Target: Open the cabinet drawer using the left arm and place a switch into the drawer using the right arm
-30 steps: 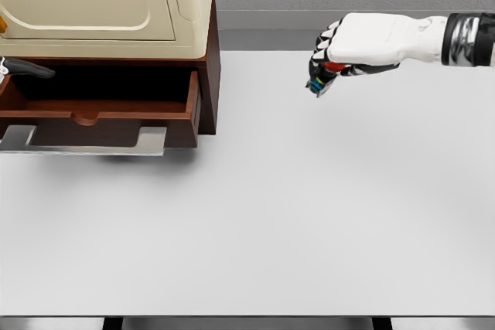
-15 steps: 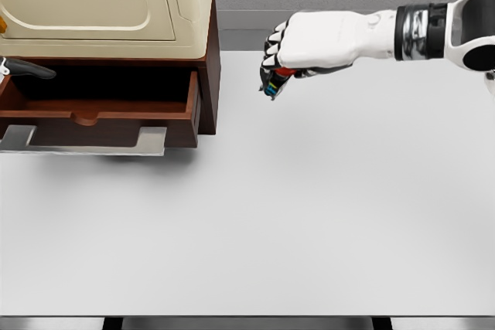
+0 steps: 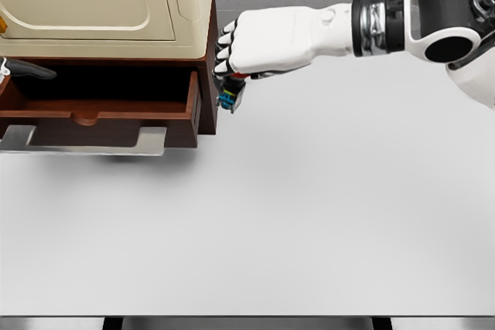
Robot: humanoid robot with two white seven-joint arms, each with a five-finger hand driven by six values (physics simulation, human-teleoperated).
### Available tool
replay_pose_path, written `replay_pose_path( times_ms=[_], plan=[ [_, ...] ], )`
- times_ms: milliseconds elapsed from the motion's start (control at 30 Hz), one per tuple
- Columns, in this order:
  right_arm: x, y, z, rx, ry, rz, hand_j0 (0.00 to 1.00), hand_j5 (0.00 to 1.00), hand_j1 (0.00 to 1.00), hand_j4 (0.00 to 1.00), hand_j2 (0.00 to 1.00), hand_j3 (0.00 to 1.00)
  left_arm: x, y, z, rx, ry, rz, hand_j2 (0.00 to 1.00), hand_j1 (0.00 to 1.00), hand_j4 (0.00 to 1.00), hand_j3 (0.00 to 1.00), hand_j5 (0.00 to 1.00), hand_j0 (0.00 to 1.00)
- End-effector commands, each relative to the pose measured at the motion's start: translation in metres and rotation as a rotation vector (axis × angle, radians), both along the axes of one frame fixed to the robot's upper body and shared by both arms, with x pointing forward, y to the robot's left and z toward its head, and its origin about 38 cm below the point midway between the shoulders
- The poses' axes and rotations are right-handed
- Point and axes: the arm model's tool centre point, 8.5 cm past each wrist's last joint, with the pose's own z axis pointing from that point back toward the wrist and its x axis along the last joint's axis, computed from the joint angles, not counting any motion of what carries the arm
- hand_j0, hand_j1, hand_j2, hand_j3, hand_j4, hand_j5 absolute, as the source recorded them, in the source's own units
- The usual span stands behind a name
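On the left of the head view stands the cabinet [image 3: 207,67], dark reddish-brown wood with flat, squared sides, topped by a smooth cream box with rounded panel lines. Its drawer [image 3: 100,117] is pulled out toward the camera, a shallow wooden tray with a scooped notch in the front lip and a flat grey metal handle plate below. A dark, slim fingertip of the left hand [image 3: 27,71] shows at the far left edge over the drawer; whether it is curled or loose cannot be told. The table [image 3: 309,222] is a plain matte white sheet.

The right hand [image 3: 247,44], glossy white with black joints, is curled into a fist around the switch [image 3: 230,98], a small blocky piece with a red top and blue-green marks. Its long axis runs roughly vertical, lower end tilted slightly leftward, hanging below the knuckles above the table just beside the cabinet's right corner, outside the drawer.

Compared with half a second earlier, the right hand and switch have travelled leftward, closing the gap to the cabinet; drawer and left hand are unchanged.
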Motion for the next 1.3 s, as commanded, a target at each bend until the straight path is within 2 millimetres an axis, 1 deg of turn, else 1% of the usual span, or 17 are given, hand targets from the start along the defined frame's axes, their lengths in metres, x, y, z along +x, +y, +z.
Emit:
replay_pose_path(
  times_ms=[0,67,200,367,600,667,767,900,967,1033,1067,1100,1200,1267],
  plan=[
    [-0.001,0.006,0.0,0.009,0.004,0.012,0.58,0.58,0.58,0.58,0.58,0.58,0.0,0.0,0.0,-0.007,0.004,0.003,1.0,1.0,1.0,1.0,1.0,1.0],
    [-0.002,0.01,0.007,0.012,-0.009,0.021,0.6,0.6,0.6,0.6,0.6,0.6,0.0,0.0,0.0,-0.007,0.004,0.003,1.0,1.0,1.0,1.0,1.0,1.0],
    [-0.004,0.013,0.024,0.032,-0.025,0.039,0.6,0.6,0.6,0.6,0.6,0.6,0.0,-0.001,0.0,-0.009,0.004,0.0,1.0,1.0,1.0,1.0,1.0,1.0],
    [-0.011,0.035,0.035,0.051,-0.04,0.092,0.61,0.61,0.61,0.61,0.61,0.61,0.0,-0.001,0.0,-0.009,0.004,0.0,1.0,1.0,1.0,1.0,1.0,1.0],
    [-0.02,0.062,0.06,0.071,-0.088,0.153,0.62,0.62,0.62,0.62,0.62,0.62,0.0,-0.001,-0.001,-0.006,0.004,0.0,1.0,1.0,1.0,1.0,1.0,1.0],
    [-0.017,0.07,0.062,0.077,-0.082,0.155,0.63,0.63,0.63,0.63,0.63,0.63,0.0,-0.001,-0.001,-0.006,0.004,0.0,1.0,1.0,1.0,1.0,1.0,1.0],
    [-0.01,0.082,0.059,0.09,-0.054,0.154,0.64,0.64,0.64,0.64,0.64,0.64,0.0,-0.001,-0.001,-0.005,0.005,-0.001,1.0,1.0,1.0,1.0,1.0,1.0],
    [0.004,0.094,0.054,0.103,-0.014,0.129,0.64,0.64,0.64,0.64,0.64,0.64,0.0,-0.001,-0.002,-0.007,0.005,-0.002,1.0,1.0,1.0,1.0,1.0,1.0],
    [0.01,0.094,0.055,0.105,-0.009,0.114,0.64,0.64,0.64,0.64,0.64,0.64,0.0,-0.001,-0.002,-0.005,0.005,-0.002,1.0,1.0,1.0,1.0,1.0,1.0],
    [0.01,0.096,0.059,0.105,-0.015,0.114,0.64,0.64,0.64,0.64,0.64,0.64,0.0,-0.001,-0.002,-0.005,0.005,-0.002,1.0,1.0,1.0,1.0,1.0,1.0],
    [0.01,0.096,0.061,0.103,-0.024,0.115,0.65,0.65,0.65,0.65,0.65,0.65,0.0,-0.001,-0.002,-0.005,0.005,-0.002,1.0,1.0,1.0,1.0,1.0,1.0],
    [0.009,0.097,0.063,0.103,-0.03,0.118,0.73,0.73,0.73,0.73,0.73,0.73,0.0,-0.001,-0.002,-0.005,0.005,-0.002,1.0,1.0,1.0,1.0,1.0,1.0],
    [0.005,0.103,0.063,0.102,-0.032,0.133,0.74,0.74,0.74,0.74,0.74,0.74,0.0,-0.001,-0.002,-0.005,0.006,-0.002,1.0,1.0,1.0,1.0,1.0,1.0],
    [0.0,0.114,0.06,0.09,-0.029,0.158,0.75,0.75,0.75,0.75,0.75,0.75,0.0,-0.001,-0.003,-0.004,0.008,-0.001,1.0,1.0,1.0,1.0,1.0,1.0]
  ],
)
